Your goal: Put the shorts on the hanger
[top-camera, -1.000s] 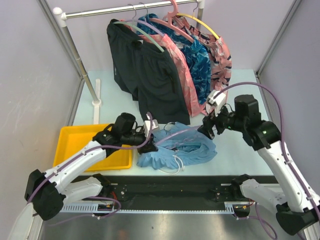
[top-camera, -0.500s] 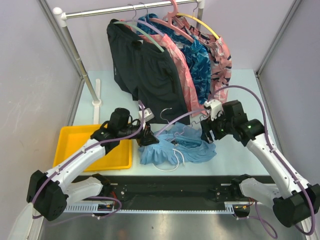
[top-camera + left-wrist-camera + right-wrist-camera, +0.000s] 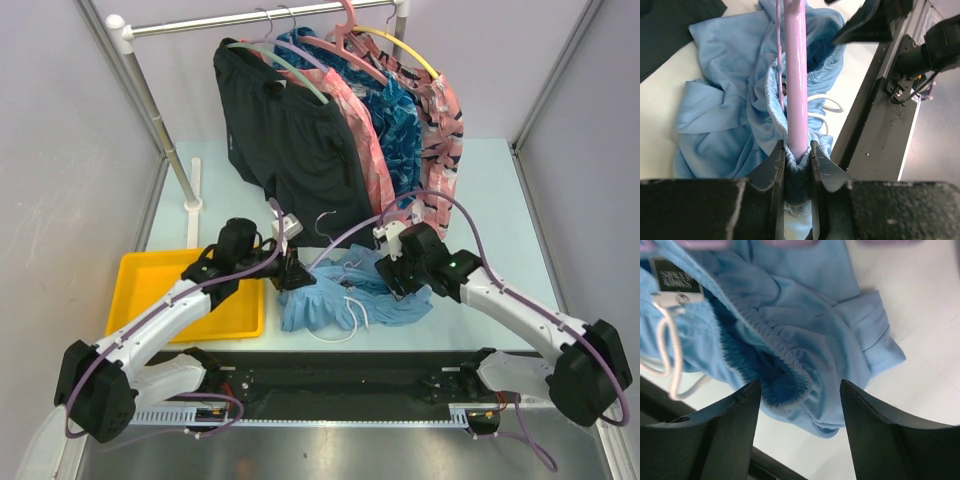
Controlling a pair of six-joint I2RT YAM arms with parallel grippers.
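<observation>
The light blue shorts point(image 3: 345, 300) lie bunched on the table near its front edge, with the white drawstring point(image 3: 350, 318) trailing forward. My left gripper point(image 3: 297, 272) is shut on one end of the lavender hanger point(image 3: 345, 243), with a fold of the shorts' waistband pinched beside it. In the left wrist view the hanger bar point(image 3: 795, 75) runs away from the gripper point(image 3: 797, 148) over the shorts point(image 3: 725, 110). My right gripper point(image 3: 398, 278) is open, low over the shorts' right side. In the right wrist view the gripper point(image 3: 800, 388) straddles the waistband point(image 3: 785, 352); the drawstring point(image 3: 665, 345) shows at left.
A yellow tray point(image 3: 150, 295) sits at the front left. A clothes rack point(image 3: 160, 130) at the back holds black shorts point(image 3: 290, 150), dark-blue patterned shorts point(image 3: 395, 120) and pink hangers point(image 3: 350, 45). The black front rail point(image 3: 340, 365) runs just below the shorts.
My right gripper has moved down to just over the shorts. My left gripper has shifted slightly back with the hanger.
</observation>
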